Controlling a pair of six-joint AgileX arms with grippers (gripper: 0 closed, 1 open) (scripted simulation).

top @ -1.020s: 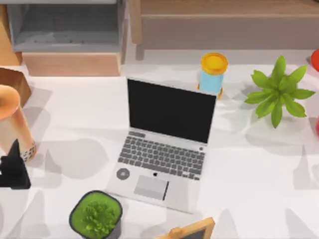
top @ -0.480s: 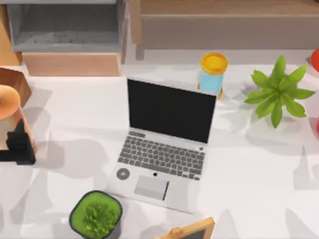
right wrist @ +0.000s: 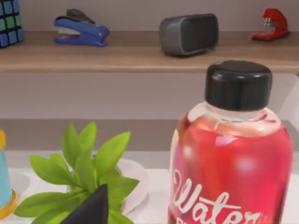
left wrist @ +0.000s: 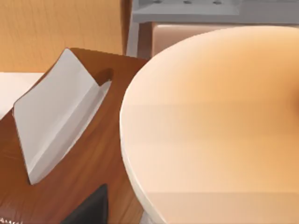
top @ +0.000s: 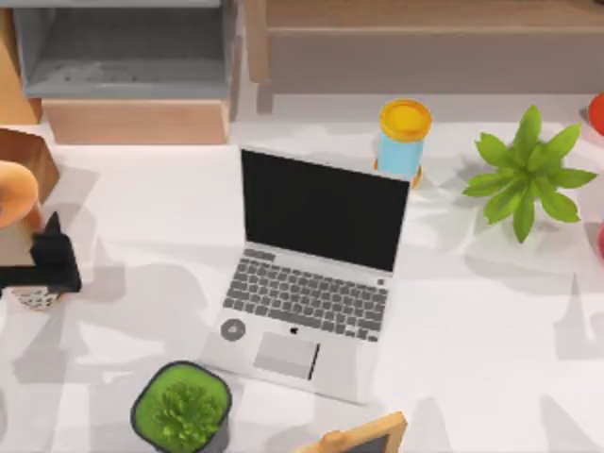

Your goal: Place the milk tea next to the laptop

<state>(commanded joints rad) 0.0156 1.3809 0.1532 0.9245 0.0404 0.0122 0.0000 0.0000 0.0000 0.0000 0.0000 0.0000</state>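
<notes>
From above, we see our left gripper (top: 52, 264) at the table's far left edge, roughly at nine o'clock from the laptop (top: 311, 274), and it sits right against the milk tea (top: 17, 212); the black gripper body crosses the cup's lower part, with the orange lid above it and the speckled base peeking out below. Whether the fingers are pinching the cup or just lying alongside it, we cannot tell. The cup stands well apart from the laptop, which lies open in the middle of the white table (top: 491, 330) with its black screen tilted back. At about one o'clock from the laptop stands a blue cylinder with a yellow lid (top: 404, 140), and further round at two o'clock a leafy green plant (top: 527, 175). A potted green plant (top: 182, 408) sits at seven o'clock, near the laptop's front corner. In our left wrist view, the cup's orange lid (left wrist: 215, 121) swells very close to the camera, beside a brown wooden holder with a white sheet (left wrist: 58, 116) in it. In our right wrist view, our right arm is parked off to the table's right side, looking at a red water bottle with a black cap (right wrist: 233, 154), the leafy plant beside it, and a shelf holding a blue stapler (right wrist: 80, 29), a grey speaker (right wrist: 189, 33) and a red stapler (right wrist: 271, 22).
</notes>
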